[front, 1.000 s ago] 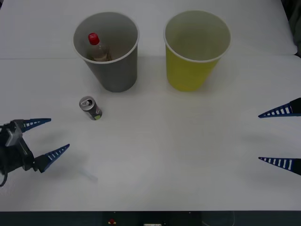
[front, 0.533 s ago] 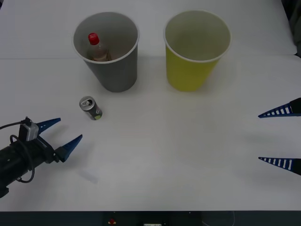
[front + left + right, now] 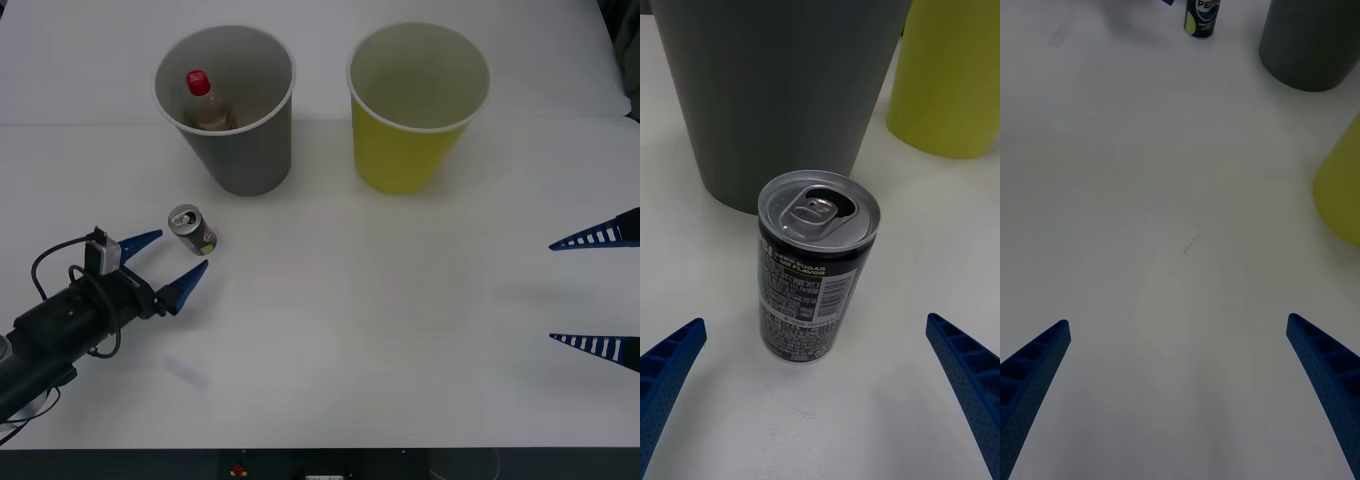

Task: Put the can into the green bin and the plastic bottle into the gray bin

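You have a plain white table (image 3: 400, 330) in front of you, with a small dark scuff (image 3: 1190, 244) on it.

Two bins stand in the upper half of the frame: one gray bin (image 3: 232, 110) at upper left, one green bin (image 3: 415, 105) at upper right. One plastic bottle (image 3: 205, 100). One can (image 3: 192, 229), left of centre. Two pincers: left pincer (image 3: 167, 262), right pincer (image 3: 590, 292).
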Controlling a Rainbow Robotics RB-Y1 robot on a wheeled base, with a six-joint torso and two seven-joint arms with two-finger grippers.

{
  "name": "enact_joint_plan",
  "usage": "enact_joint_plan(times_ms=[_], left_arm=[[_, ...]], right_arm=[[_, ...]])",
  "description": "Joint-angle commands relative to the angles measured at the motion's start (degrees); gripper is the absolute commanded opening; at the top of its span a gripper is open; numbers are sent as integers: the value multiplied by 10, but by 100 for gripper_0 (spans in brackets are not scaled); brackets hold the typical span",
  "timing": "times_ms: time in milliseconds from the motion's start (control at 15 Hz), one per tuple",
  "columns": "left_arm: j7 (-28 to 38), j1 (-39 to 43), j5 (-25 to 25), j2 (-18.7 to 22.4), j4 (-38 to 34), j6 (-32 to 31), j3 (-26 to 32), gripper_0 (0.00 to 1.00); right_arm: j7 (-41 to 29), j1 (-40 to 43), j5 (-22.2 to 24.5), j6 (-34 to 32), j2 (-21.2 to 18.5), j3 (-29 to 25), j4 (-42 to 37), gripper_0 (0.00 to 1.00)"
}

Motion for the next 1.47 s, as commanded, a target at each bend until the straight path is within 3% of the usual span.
enact_joint_plan(times_ms=[67,267,800,867,933,1000,1467], left_arm=[[-1,-25,-9,-14,20,4,-1,100],[-6,-53,-11,-29,51,6,0,100],[-7,-73,-12,-37,52,44,-23,100],[-7,-72,-13,-37,52,44,-23,78],[-7,-73,-12,-37,52,44,-23,8],[-8,-73,-13,-37,52,43,-24,0],[-5,-73,-12,-37,52,25,-24,0]], right_arm=[[0,0,0,0,0,0,0,100],[0,0,0,0,0,0,0,100],[0,0,0,0,0,0,0,100],[0,0,0,0,0,0,0,100],[0,0,0,0,0,0,0,100],[0,0,0,0,0,0,0,100],[0,0,0,0,0,0,0,100]])
